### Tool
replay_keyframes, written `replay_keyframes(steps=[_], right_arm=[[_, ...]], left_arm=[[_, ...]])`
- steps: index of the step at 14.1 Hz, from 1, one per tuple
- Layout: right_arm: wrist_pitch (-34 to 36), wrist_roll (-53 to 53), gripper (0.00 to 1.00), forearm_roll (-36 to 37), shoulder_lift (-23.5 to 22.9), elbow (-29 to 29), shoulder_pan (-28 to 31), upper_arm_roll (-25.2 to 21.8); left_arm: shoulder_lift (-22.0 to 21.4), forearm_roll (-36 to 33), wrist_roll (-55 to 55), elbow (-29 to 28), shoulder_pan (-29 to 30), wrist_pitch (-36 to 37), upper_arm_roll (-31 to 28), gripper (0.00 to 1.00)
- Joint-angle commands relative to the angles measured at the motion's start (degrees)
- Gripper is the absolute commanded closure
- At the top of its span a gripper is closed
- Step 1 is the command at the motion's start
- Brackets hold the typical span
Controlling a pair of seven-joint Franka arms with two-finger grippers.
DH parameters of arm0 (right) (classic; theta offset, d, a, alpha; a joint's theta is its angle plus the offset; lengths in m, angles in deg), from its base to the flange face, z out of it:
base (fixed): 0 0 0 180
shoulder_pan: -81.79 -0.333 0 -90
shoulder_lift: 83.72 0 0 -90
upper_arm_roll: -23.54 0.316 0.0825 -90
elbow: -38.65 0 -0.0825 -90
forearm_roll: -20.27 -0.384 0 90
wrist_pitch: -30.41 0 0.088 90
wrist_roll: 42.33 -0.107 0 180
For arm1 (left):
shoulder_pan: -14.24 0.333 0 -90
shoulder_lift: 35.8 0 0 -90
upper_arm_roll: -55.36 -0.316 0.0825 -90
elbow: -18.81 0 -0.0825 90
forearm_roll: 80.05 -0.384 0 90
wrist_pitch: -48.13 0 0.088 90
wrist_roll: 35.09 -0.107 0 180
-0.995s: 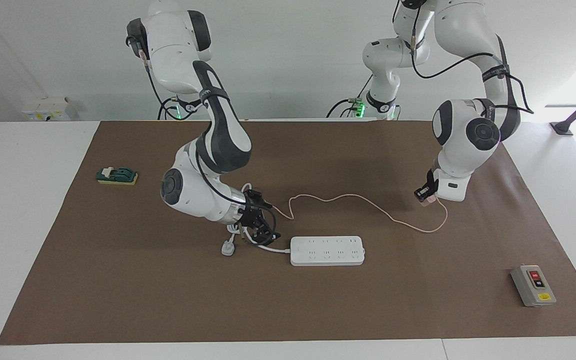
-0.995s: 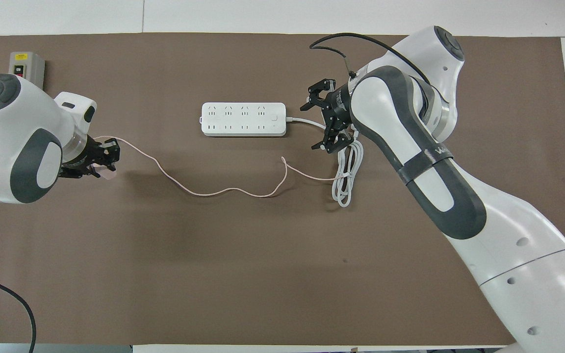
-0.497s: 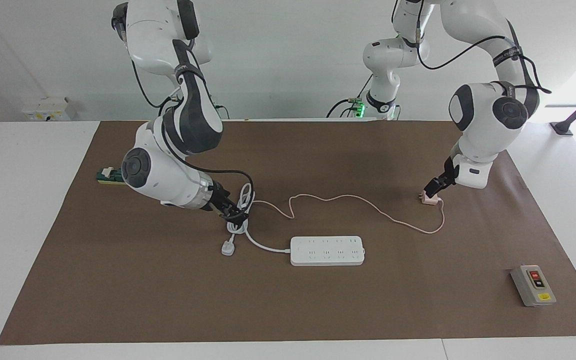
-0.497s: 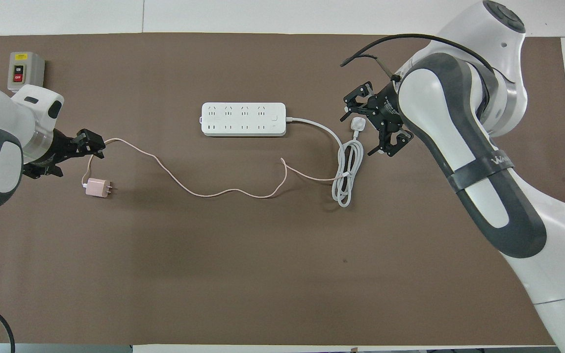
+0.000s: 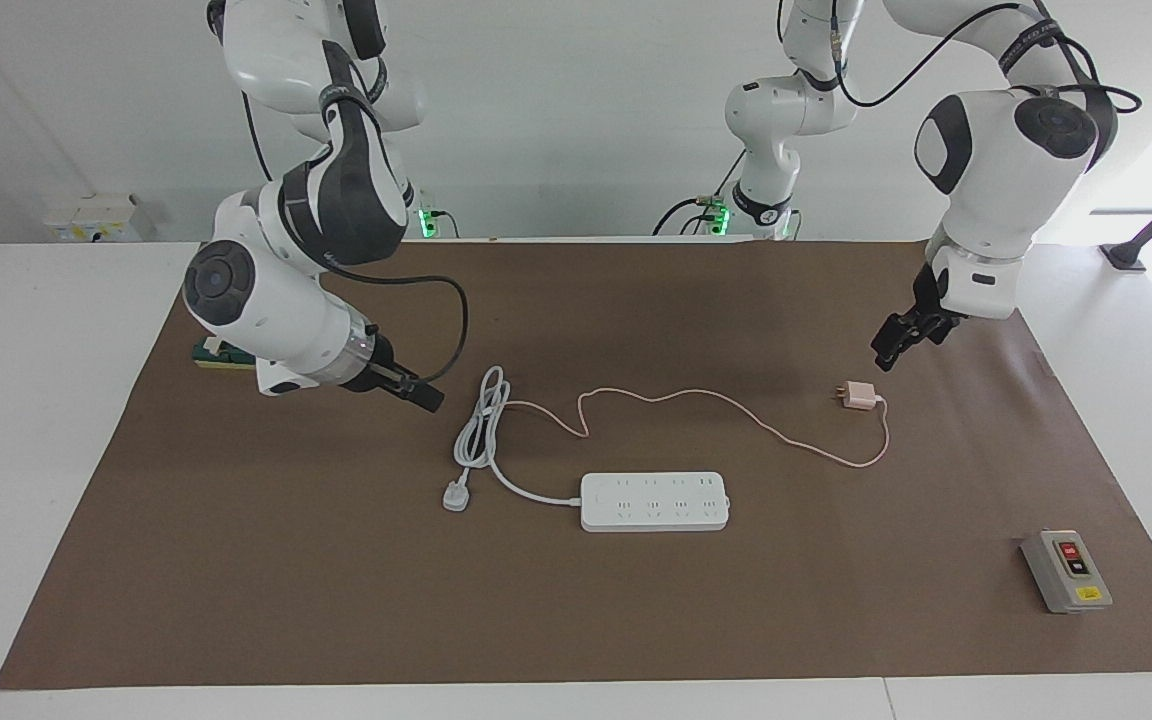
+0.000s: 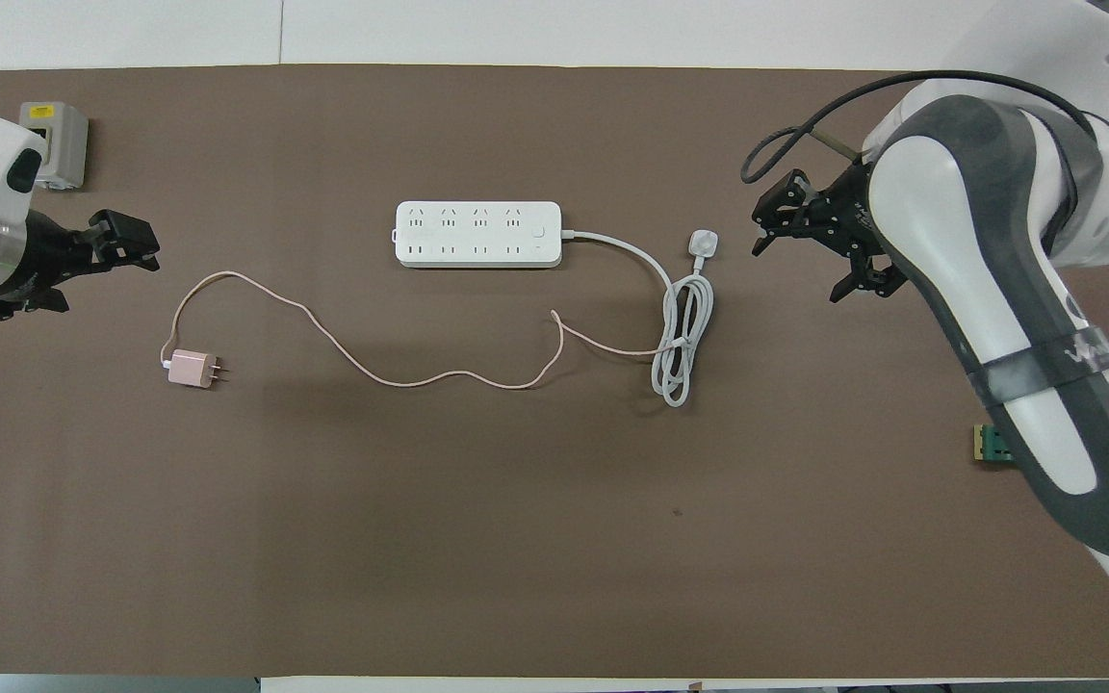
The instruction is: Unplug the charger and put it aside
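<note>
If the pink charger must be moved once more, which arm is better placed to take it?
The left arm, probably. Its open claw hangs high and to one side of the charger at that end of the mat, while the right claw is open over the mat near the white cord.

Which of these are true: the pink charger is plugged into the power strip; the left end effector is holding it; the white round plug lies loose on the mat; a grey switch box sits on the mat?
1. The charger is plugged into the power strip. False: it lies on the mat, apart from the strip.
2. The left end effector holds the charger. False: it is open and empty, raised above the mat.
3. The white round plug lies loose on the mat. True.
4. A grey switch box sits on the mat. True.
</note>
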Motion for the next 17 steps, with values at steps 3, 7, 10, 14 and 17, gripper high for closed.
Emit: replay_keyframes(steps=[3,7,10,14,17], right_arm=[[0.8,20.1,0.00,8.8,4.8,2.2,1.7,0.5],[0.8,35.8,0.00,13.4,7.3,1.8,4.1,0.5],[0.9,41.4,0.00,14.1,10.4,2.0,5.9,0.5],[1.2,43.1,0.00,17.6,18.0,5.5,6.0,0.5],[0.9,42.8,0.00,18.0,24.8,12.5,6.5,0.5]], left_arm=[[-1.6,-0.1,-12.0,5.4,-6.3,9.9,-8.0,0.00],[-1.2,0.1,-12.5,4.7,-7.6,10.6,-7.9,0.00],[-1.2,0.3,-11.4,4.6,-8.1,11.1,-7.9,0.00],[-0.9,0.3,-12.0,4.7,-8.2,10.4,-7.5,0.00],[-0.8,0.3,-16.8,5.3,-7.6,11.9,-6.9,0.00]])
